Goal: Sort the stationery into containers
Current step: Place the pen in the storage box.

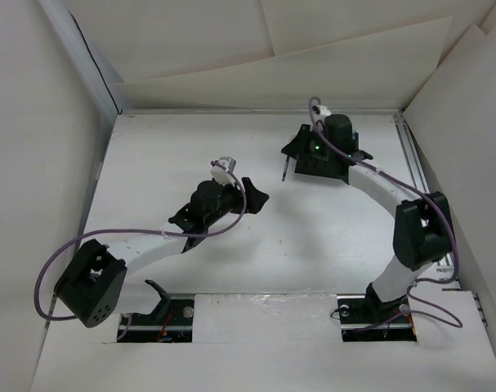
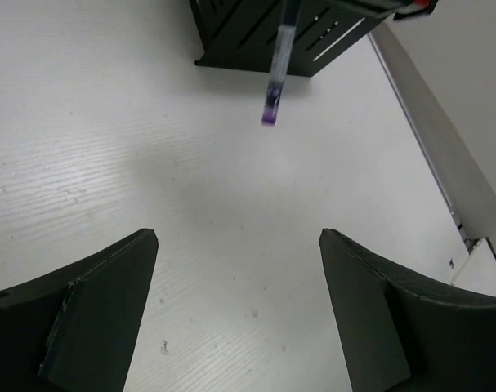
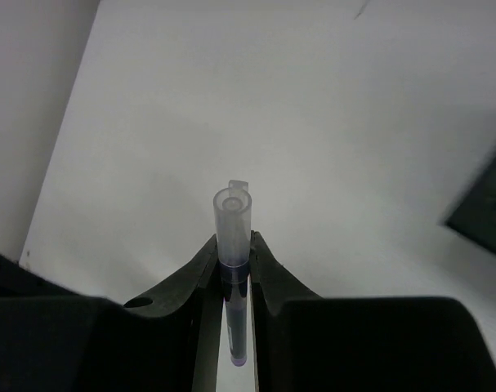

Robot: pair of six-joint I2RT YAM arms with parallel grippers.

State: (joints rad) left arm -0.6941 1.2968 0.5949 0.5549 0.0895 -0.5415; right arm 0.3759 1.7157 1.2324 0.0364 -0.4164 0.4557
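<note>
My right gripper (image 1: 290, 157) is shut on a thin pen (image 3: 234, 269) with a clear cap and a dark purple body. The pen hangs down from the jaws above the white table. In the left wrist view the pen (image 2: 276, 77) hangs just in front of the black slotted organizer box (image 2: 248, 28). A corner of the box shows at the right edge of the right wrist view (image 3: 486, 214). In the top view the box is mostly hidden under the right wrist. My left gripper (image 2: 239, 310) is open and empty, over the table, short of the pen (image 1: 285, 169). Other stationery is in view in the box.
White walls close the table at the left, back and right. A metal rail (image 1: 411, 163) runs along the right edge, and it also shows in the left wrist view (image 2: 431, 155). Purple cables (image 1: 43, 282) loop off both arms.
</note>
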